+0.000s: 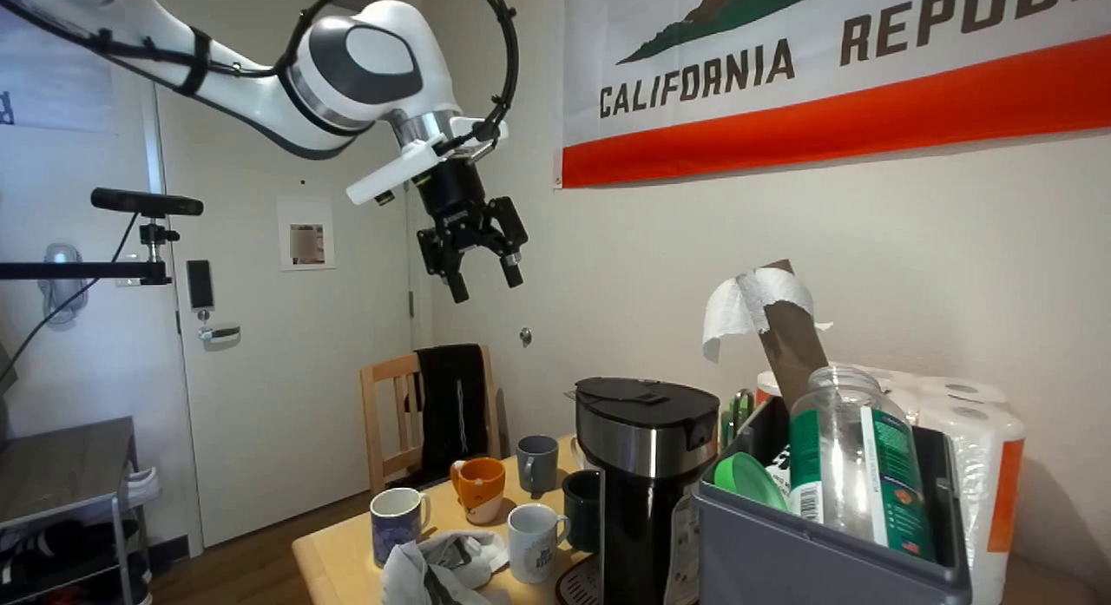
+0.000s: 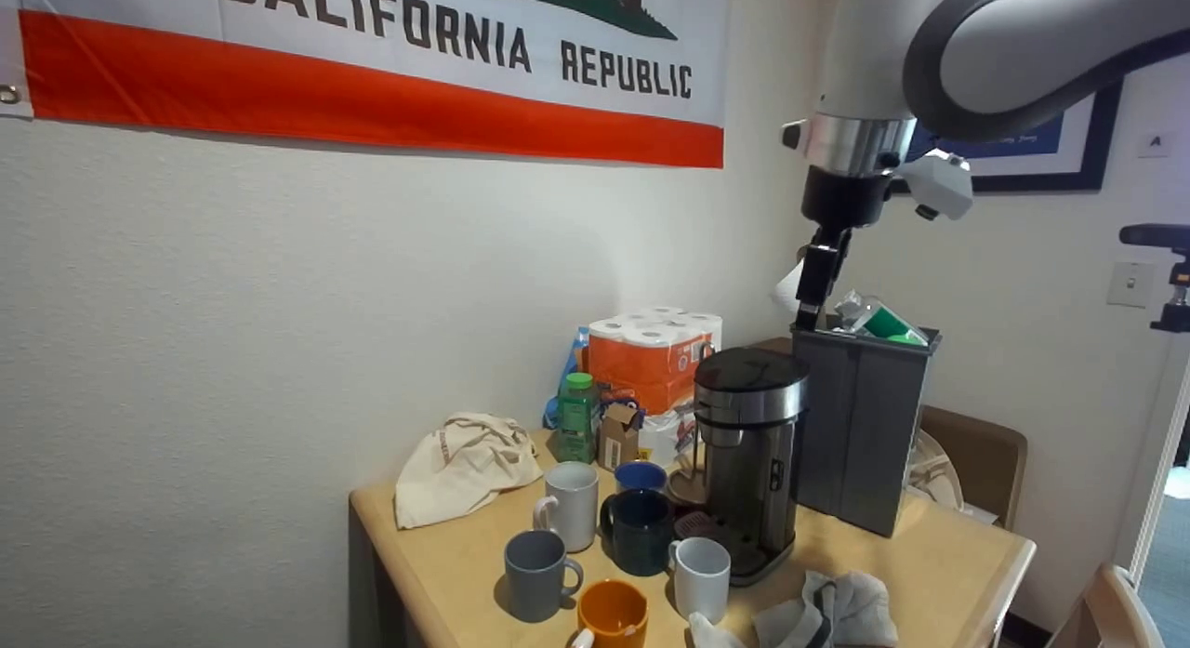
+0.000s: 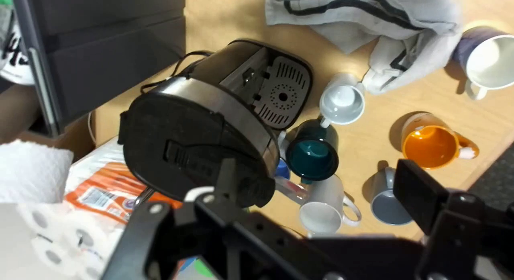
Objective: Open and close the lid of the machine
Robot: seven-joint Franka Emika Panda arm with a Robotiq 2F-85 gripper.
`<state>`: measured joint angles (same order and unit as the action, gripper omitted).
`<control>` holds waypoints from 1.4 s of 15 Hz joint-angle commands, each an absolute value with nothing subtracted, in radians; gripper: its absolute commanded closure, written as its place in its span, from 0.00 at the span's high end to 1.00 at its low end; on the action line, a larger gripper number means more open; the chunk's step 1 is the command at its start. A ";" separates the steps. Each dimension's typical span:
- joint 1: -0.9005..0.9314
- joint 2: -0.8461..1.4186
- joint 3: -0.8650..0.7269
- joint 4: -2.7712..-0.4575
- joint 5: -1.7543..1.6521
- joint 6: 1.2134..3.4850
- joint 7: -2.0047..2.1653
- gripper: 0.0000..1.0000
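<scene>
The machine, a tall black coffee maker with a silvery band, stands upright on the table in both exterior views (image 1: 638,527) (image 2: 751,476). It also shows in the wrist view (image 3: 200,89). Its rounded black lid (image 1: 647,400) lies flat and closed on top, also in an exterior view (image 2: 749,369) and the wrist view (image 3: 176,139). My gripper (image 1: 487,287) is open and empty, held in the air above the height of the lid and apart from it. In the wrist view the gripper (image 3: 316,167) has its left finger overlapping the lid's edge in the picture.
A tall grey bin (image 2: 841,434) with a plastic jar (image 1: 855,466) stands beside the machine. Several mugs stand close by, among them a dark green one (image 3: 312,159) and an orange one (image 3: 429,145). A striped cloth (image 3: 357,15) and a pack of paper rolls (image 2: 641,360) are also near.
</scene>
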<state>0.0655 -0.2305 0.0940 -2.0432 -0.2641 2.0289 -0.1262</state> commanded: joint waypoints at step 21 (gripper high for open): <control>0.189 0.327 0.106 -1.703 -0.982 2.033 0.266 1.00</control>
<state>0.1677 0.2941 0.1284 -1.7321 -0.9382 2.0320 0.2199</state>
